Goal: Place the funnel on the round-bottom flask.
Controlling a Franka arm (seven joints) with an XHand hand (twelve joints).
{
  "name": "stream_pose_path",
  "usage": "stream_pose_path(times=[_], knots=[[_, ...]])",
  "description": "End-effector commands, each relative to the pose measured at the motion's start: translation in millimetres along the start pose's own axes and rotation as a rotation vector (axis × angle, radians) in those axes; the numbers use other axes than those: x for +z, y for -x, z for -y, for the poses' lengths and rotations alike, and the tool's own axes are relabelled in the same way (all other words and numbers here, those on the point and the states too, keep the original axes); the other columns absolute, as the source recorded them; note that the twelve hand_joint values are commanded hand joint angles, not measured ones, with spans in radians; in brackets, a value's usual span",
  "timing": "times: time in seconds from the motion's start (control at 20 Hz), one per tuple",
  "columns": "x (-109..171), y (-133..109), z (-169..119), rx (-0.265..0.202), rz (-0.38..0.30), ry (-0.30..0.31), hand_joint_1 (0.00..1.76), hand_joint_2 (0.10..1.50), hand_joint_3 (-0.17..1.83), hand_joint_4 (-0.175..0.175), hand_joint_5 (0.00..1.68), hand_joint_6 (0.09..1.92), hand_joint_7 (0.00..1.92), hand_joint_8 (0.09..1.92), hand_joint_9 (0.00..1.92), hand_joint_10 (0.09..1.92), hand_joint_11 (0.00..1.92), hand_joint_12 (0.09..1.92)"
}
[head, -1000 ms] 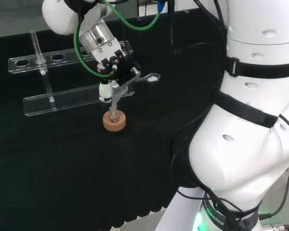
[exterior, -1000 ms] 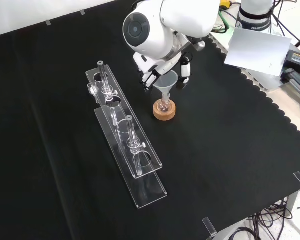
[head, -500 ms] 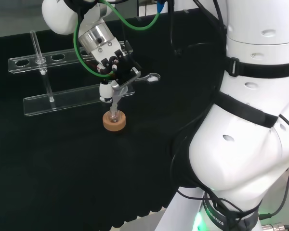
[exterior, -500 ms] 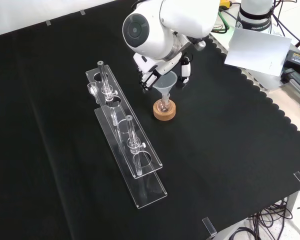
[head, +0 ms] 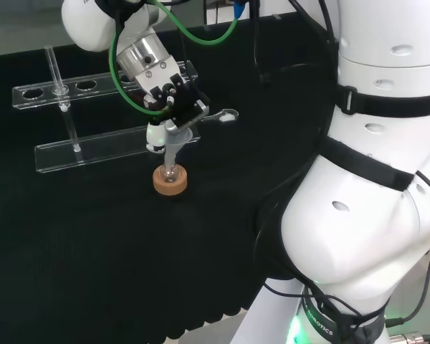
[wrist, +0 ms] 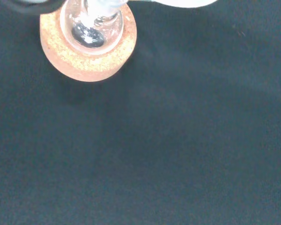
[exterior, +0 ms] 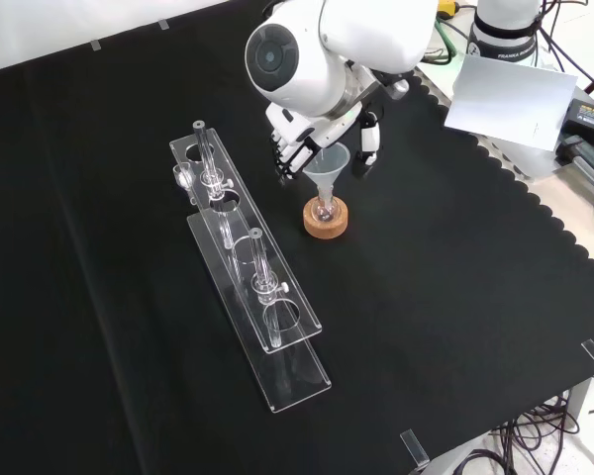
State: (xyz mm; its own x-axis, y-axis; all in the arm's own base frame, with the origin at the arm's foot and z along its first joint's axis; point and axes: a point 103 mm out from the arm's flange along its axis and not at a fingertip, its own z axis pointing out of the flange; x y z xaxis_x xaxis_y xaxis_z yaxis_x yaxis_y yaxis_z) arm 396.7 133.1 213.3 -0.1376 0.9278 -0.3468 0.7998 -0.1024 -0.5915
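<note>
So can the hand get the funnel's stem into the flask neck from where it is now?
Probably yes. The hand is open and the funnel stands directly above the flask in its cork ring, stem already at or in the neck. Nothing stands between them.

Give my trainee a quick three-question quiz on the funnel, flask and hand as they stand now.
1. True or false: the funnel stands with its stem down in the flask.
2. What does the flask rest on? A) a red ribbed ring B) a cork ring C) the bare cloth
3. Fill in: in the front view the clear rack lies to the ____ of the flask.

Key
1. True; the hand is right by the funnel's rim, but open, not holding it.
2. B
3. left
</note>
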Motion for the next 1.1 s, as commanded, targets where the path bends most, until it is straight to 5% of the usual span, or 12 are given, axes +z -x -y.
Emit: stream_pose_path(times=[0.05, 0.4, 0.65, 1.1], knots=[[-5.3, -3.7, 7.9, -0.016, -0.01, 0.035, 0.65, 0.65, 0.43, -0.092, 0.27, 0.09, 0.0, 0.52, 0.21, 0.78, 0.28, 1.41], [-19.2, -2.6, 23.7, -0.022, 0.002, 0.137, 0.62, 0.66, 0.37, -0.09, 0.24, 0.09, 0.0, 0.38, 0.09, 0.81, 0.17, 1.44], [-31.2, 14.9, 35.7, -0.03, -0.031, 0.213, 0.62, 0.67, 0.35, -0.089, 0.28, 0.09, 0.01, 0.64, 0.23, 0.76, 0.22, 1.4], [-43.6, 75.5, 53.8, -0.02, -0.174, 0.289, 0.68, 0.68, 0.35, -0.087, 0.33, 0.09, 0.07, 0.72, 0.36, 0.72, 0.29, 1.37]])
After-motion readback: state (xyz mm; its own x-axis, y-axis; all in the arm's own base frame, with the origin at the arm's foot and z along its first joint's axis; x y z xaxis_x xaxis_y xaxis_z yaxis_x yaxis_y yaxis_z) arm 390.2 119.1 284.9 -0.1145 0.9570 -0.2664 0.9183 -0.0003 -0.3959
